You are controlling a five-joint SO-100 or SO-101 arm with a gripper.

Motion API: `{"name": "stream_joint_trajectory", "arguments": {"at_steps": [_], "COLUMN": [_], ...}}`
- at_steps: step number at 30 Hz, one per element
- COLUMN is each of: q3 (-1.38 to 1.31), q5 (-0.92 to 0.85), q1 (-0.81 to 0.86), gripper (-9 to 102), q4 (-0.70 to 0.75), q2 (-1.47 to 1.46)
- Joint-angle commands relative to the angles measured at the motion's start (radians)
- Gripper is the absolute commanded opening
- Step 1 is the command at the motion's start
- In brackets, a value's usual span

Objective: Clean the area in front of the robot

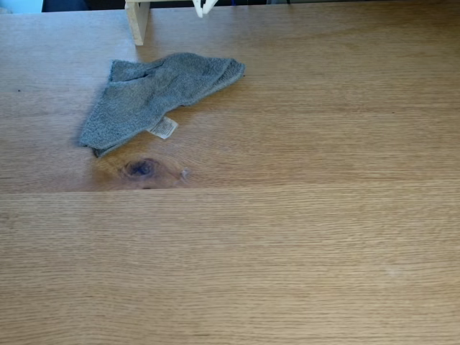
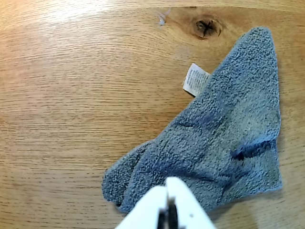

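Grey terry cloth (image 1: 154, 97) – nubby, crumpled into a rough triangle, white tag (image 2: 195, 79) – on grained wooden desk (image 1: 287, 251) beside dark knot (image 1: 141, 168). Smooth white fingers (image 2: 183, 200) pressed together above cloth's edge – grasping nothing.

There is one grey cloth (image 1: 154, 97) on the wooden tabletop (image 1: 287, 237), lying near its far left corner in the fixed view, and it carries one white tag (image 2: 195, 79). The wood shows one dark knot (image 1: 141, 168). One gripper (image 2: 167, 191) with two white fingers enters the wrist view at the bottom edge.
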Motion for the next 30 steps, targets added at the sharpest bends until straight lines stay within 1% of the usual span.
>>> {"name": "stream_joint_trajectory", "arguments": {"at_steps": [1, 10, 11, 13, 18, 20, 24, 25, 27, 30], "q3": [0.121, 0.121, 0.121, 0.121, 0.121, 0.121, 0.117, 0.104, 0.054, -0.081], "q5": [-0.014, -0.026, -0.037, -0.055, -0.141, -0.169, -0.244, -0.256, -0.261, -0.216], "q1": [0.009, -0.011, -0.011, -0.021, -0.094, -0.121, -0.153, -0.16, -0.186, -0.225], "gripper": [0, 0, 0, 4, 6, 8, 11, 11, 12, 17], "q4": [0.002, 0.003, 0.002, -0.005, -0.057, -0.114, -0.36, -0.4, -0.44, -0.489], "q2": [0.008, 0.008, 0.008, 0.008, 0.008, 0.005, -0.143, -0.173, -0.247, -0.448]}}
